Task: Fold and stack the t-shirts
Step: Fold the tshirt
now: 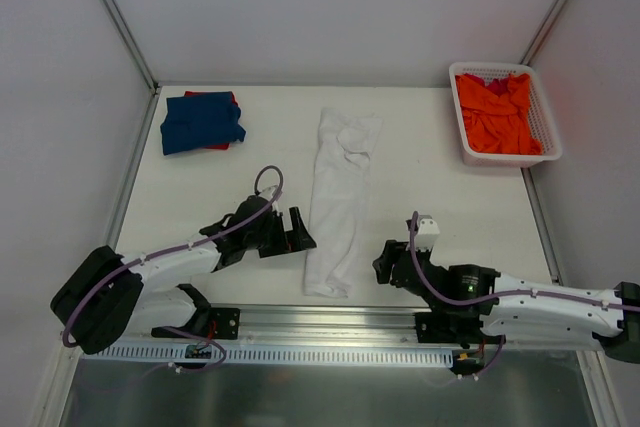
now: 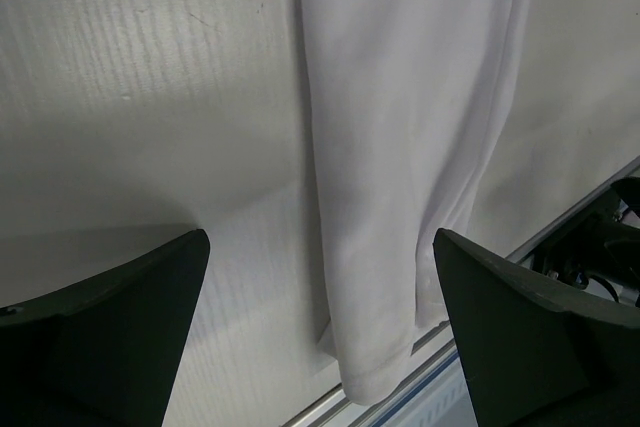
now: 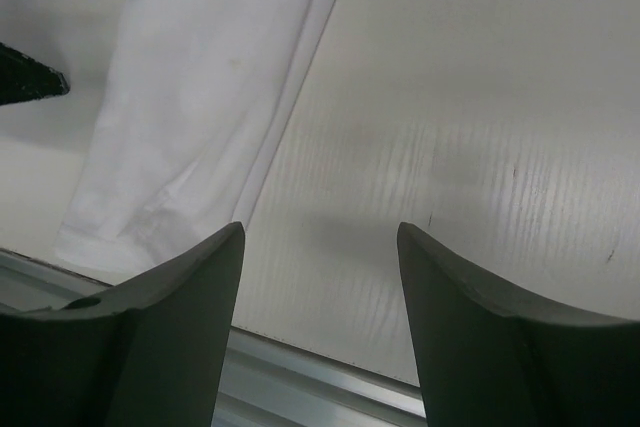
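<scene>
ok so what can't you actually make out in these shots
Top view: the red shirt lies under the dark blue shirt; only edge slivers show, so its fold is unclear.
Top view: the orange shirt is heaped in the basket; anything beneath it is hidden.
Wrist views: the white shirt runs off the top edge; its collar end is unseen there.
</scene>
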